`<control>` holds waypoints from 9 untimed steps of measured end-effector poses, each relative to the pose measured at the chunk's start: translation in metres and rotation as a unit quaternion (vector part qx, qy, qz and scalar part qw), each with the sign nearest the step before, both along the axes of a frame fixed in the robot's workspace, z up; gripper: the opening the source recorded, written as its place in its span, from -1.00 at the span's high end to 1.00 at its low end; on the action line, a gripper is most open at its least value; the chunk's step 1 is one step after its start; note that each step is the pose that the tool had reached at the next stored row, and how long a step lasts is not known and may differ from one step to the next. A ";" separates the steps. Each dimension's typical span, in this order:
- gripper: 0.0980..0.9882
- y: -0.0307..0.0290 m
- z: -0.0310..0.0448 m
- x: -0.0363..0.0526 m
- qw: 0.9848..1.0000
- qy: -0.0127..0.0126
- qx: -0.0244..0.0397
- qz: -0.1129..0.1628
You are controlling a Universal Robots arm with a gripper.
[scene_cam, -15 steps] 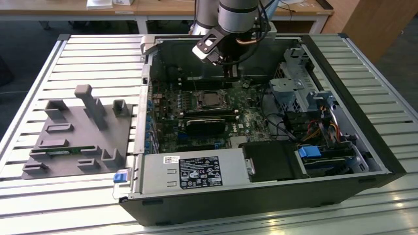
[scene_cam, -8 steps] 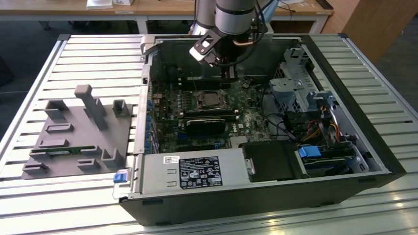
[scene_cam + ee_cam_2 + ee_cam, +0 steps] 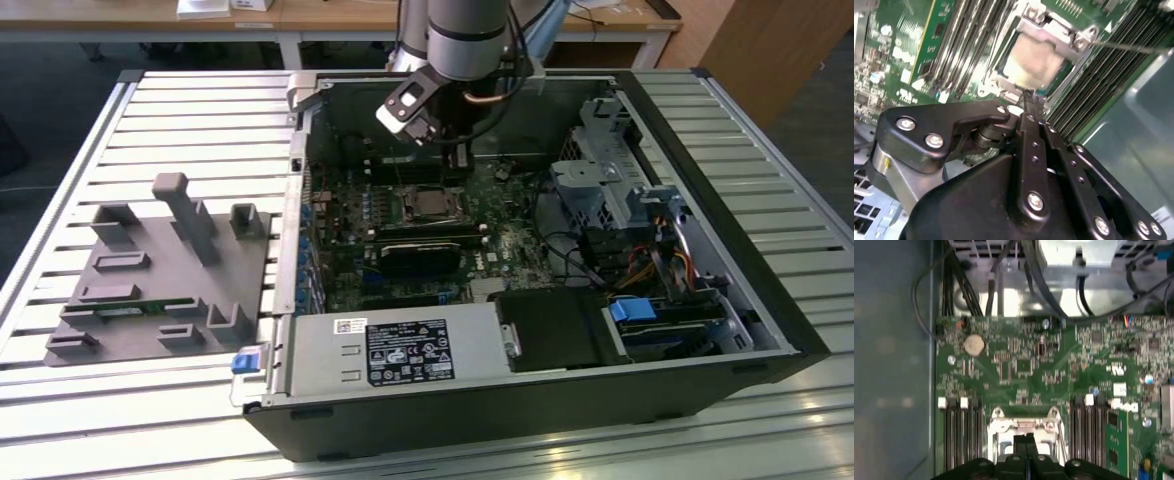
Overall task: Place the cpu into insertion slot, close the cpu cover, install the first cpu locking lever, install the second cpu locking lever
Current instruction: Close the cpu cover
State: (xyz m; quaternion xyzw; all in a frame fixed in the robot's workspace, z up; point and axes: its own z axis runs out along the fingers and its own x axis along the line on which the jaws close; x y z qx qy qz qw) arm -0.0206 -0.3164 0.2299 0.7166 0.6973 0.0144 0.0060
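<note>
Gripper: black two-finger unit on a grey arm, hanging inside the open computer case over the far half of the green circuit board. In both wrist views its fingers are pressed together tip to tip with nothing between them, the tips just beside one edge of the socket. Items across the exterior view, from its left: slatted metal table; grey fixture block with upright posts, lying on the table right beside the case; blue tab at the case's near corner; silver power supply with a dark label, along the near wall of the case. The insertion slot sits mid-board, just below the gripper, with a black rectangular part near it on the near side. The cpu lies in that slot, pale beige face up. The cpu cover, a silvery frame, lies around the chip's face. A thin metal rod runs away from one corner of the socket. Long memory slots flank the socket on both sides, and a coin battery sits further along the board. Toward the exterior view's right stand a grey drive cage, coloured wires and a blue clip.
</note>
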 end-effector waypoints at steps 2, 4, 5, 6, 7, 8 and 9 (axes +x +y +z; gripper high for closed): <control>0.98 0.0001 -0.0011 -0.0035 1.000 0.000 0.000 0.000; 0.98 0.0000 -0.0036 -0.0046 1.000 0.000 0.000 0.000; 0.98 -0.0001 -0.0054 -0.0049 1.000 0.000 0.000 0.000; 0.98 -0.0002 -0.0072 -0.0054 1.000 0.000 0.000 0.000; 0.98 -0.0004 -0.0090 -0.0059 1.000 0.000 0.000 0.000; 0.98 -0.0006 -0.0108 -0.0064 1.000 0.000 0.000 0.000; 0.98 -0.0009 -0.0121 -0.0069 1.000 0.000 0.000 0.000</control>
